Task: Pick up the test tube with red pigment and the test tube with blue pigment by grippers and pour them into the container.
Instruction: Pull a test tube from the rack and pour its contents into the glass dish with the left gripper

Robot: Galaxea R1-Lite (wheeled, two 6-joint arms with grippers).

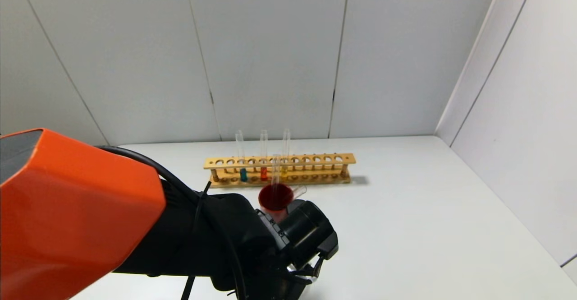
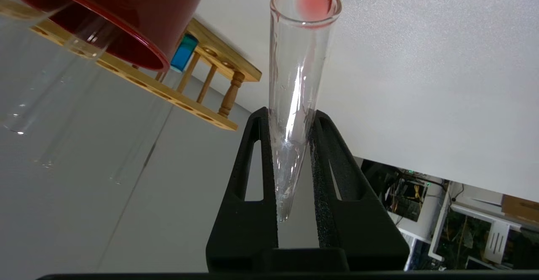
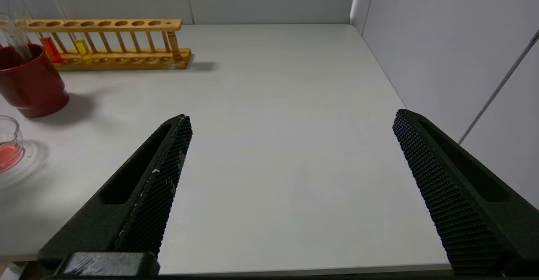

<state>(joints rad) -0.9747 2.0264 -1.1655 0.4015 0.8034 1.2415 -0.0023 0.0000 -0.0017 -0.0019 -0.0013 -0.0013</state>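
**Ana:** White table, pale panelled walls on three sides. At the near edge, low in the head view, the left gripper [image 2: 294,145] has its black jaws clamped on the thin clear glass test tube with red pigment [image 2: 301,73], mouth pointing away from the wrist, only a red smear showing through the mouth.

**Ben:** And that tube looks about empty. The small clear glass container with the faint red pool [image 3: 8,145] sits near the left arm, already holding red liquid.

**Ana:** The test tube with blue pigment [image 1: 243,173] stands upright in the long wooden rack [image 1: 315,159] at the back, beside another red tube [image 1: 263,173] and a yellow one [image 1: 285,170].

**Ben:** The right gripper [image 3: 290,166] hovers over bare table on the right, fingers spread wide, nothing between them.

**Ana:** Risks? The pinch is low on smooth glass, so a tilt or a jolt could let the tube slide out. I'd also watch the opaque dark red cup [image 1: 275,197]; it's just in front of the rack with a tube or two leaning in it, and a sweeping arm could knock it over.

**Ben:** Room is generous on the right, right up to the side wall. The left side is crowded: cup, container and rack close together, so reaching blue needs a clean line over them
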